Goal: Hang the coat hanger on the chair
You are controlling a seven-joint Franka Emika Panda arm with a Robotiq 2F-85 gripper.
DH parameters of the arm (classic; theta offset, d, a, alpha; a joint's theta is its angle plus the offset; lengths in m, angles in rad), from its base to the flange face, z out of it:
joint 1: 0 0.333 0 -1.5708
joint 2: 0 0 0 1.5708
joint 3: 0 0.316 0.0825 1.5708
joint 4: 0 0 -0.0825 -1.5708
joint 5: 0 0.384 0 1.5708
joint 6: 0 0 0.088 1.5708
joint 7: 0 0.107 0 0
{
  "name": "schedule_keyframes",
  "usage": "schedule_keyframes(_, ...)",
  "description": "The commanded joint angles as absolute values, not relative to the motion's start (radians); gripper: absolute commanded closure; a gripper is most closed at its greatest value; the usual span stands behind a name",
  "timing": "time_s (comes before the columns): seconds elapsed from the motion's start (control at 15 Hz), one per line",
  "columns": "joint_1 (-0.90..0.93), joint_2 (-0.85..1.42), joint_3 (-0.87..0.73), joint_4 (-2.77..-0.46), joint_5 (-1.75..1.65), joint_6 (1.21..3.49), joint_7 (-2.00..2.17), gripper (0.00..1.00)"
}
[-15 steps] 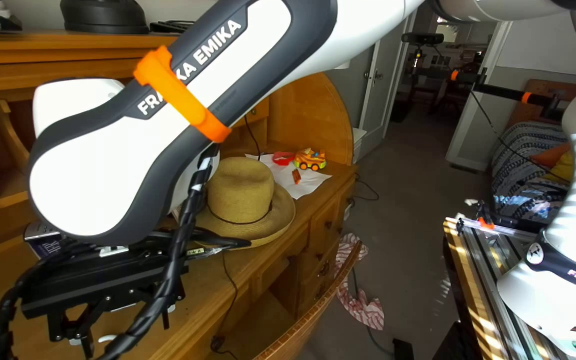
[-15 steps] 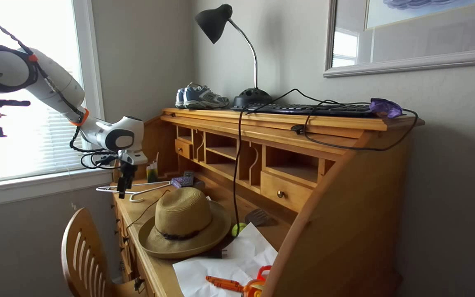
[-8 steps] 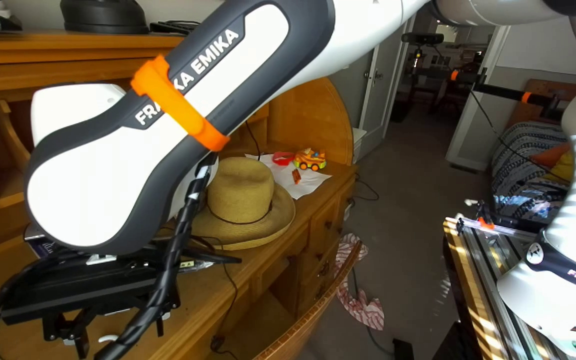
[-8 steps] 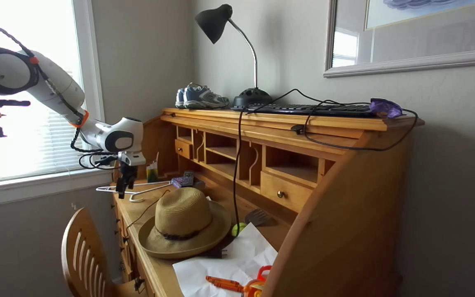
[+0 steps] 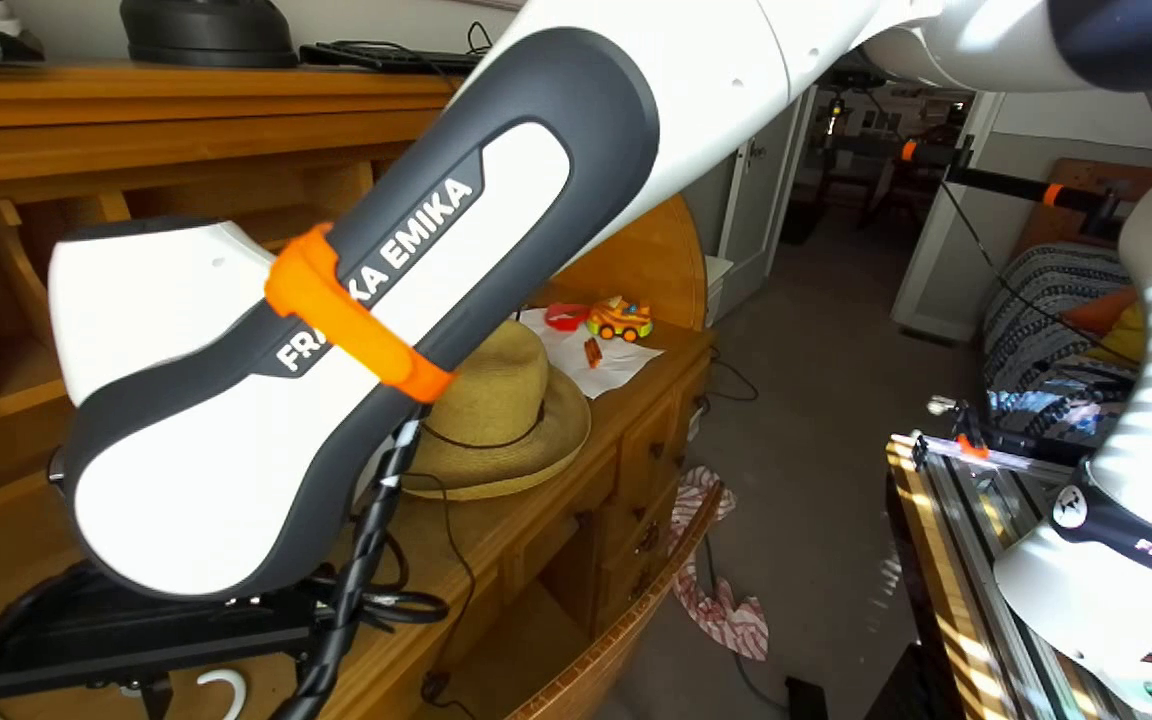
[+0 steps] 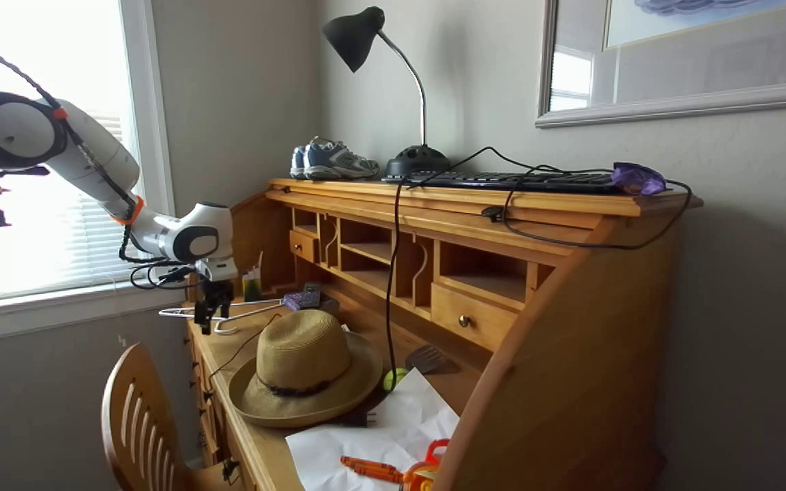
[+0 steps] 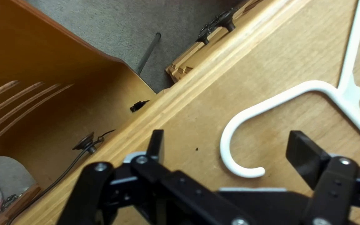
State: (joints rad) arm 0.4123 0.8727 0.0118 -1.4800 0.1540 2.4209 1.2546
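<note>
Lower than a moment ago, the gripper (image 7: 229, 144), fingers parted and empty, hangs over the coat hanger (image 7: 311, 86) on the desk (image 7: 261, 68) at the wrist view's right, so pickup seems near, though clearance is unclear.

White coat hanger (image 7: 270, 102), black hand (image 7: 227, 147), brown counter (image 7: 195, 125) and chair (image 7: 83, 68), dark-banded tan hat (image 6: 304, 361), red-and-white patterned cloth (image 5: 731, 625).
</note>
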Motion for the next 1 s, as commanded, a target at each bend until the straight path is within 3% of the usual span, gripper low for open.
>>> schedule_keyframes(0.0, 0.439, 0.916, -0.010, -1.433, 0.117, 2.431, 1.342, 0.01)
schedule_keyframes(0.13, 0.443, 0.921, -0.007, -1.423, 0.106, 2.423, 1.361, 0.09)
schedule_keyframes(0.27, 0.448, 0.926, -0.006, -1.412, 0.095, 2.421, 1.374, 0.30)
schedule_keyframes(0.47, 0.459, 0.937, -0.012, -1.395, 0.074, 2.414, 1.398, 0.48)
schedule_keyframes(0.93, 0.478, 0.967, -0.033, -1.365, 0.027, 2.407, 1.461, 0.59)
